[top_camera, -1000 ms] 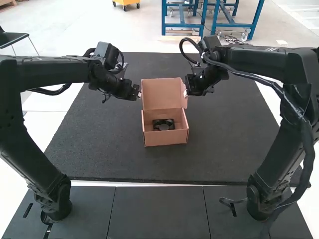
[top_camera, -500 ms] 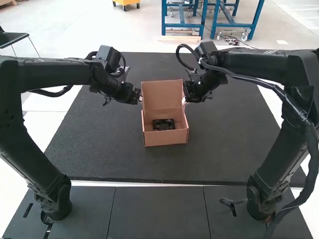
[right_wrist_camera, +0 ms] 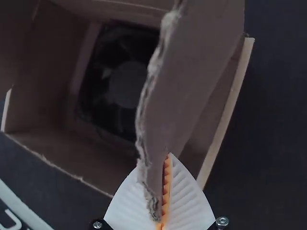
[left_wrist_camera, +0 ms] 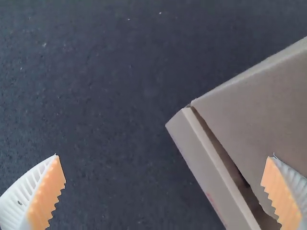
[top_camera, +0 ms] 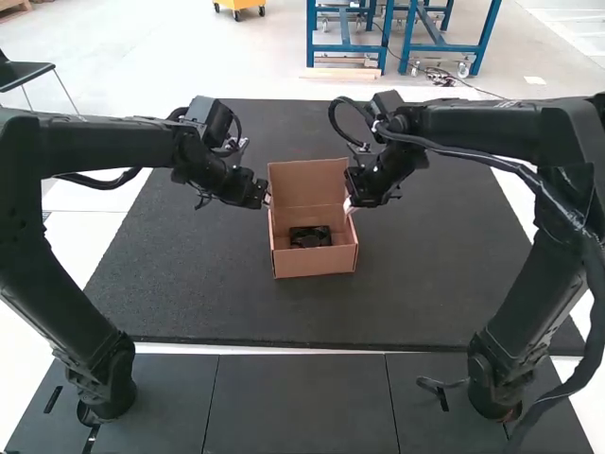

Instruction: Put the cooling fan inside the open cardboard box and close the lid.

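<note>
The small brown cardboard box [top_camera: 313,253] is sitting open near the middle of the dark rubber mat [top_camera: 189,284], plain front wall facing the arms' bases. The black square cooling fan [top_camera: 310,236] is lying flat inside the box, on its floor. Seen from the right wrist, the round hub and blades are showing deep between the cardboard walls. The lid [top_camera: 306,184] is standing up from the box's far wall, not closed, with the opening below it uncovered.

The right gripper [top_camera: 352,196] is sitting at the lid's right edge, its arm coming in from the right side of the mat. Its white ribbed fingers [right_wrist_camera: 184,196] with orange pads are pressing together on the rough cardboard edge, so they are clenched and grasping the lid.

The left gripper [top_camera: 258,192] is hanging just beside the lid's left edge, its arm stretching in from the left. Its fingers are spread wide and released, gripping nothing. In the left wrist view one finger [left_wrist_camera: 41,194] is showing over bare mat and the other [left_wrist_camera: 283,191] is showing against the cardboard. The lid's corner is lying between them. Whether that second finger is touching the cardboard, cannot tell.
</note>
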{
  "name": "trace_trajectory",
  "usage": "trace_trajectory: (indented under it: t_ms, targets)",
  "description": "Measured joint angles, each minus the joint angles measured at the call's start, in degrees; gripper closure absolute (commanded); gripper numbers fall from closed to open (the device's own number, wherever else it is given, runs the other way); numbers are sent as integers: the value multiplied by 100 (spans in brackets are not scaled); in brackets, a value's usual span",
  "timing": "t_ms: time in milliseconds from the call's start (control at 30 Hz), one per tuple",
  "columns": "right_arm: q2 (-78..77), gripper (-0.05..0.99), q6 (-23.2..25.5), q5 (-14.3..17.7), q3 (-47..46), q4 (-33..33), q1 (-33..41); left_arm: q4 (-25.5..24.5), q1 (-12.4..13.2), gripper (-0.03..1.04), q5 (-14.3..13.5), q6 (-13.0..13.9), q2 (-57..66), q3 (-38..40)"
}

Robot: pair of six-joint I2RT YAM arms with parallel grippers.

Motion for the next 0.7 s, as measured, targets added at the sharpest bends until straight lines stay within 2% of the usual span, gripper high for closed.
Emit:
trace_trajectory:
  t_ms: [267, 700]
  targets:
    - [0, 95, -101, 0, -92, -46, 9, -173, 0, 4, 94, 0, -2, -74]
    - [0, 95, -326, 48, -317, -149, 83, -166, 0, 4, 129, 0, -13, -175]
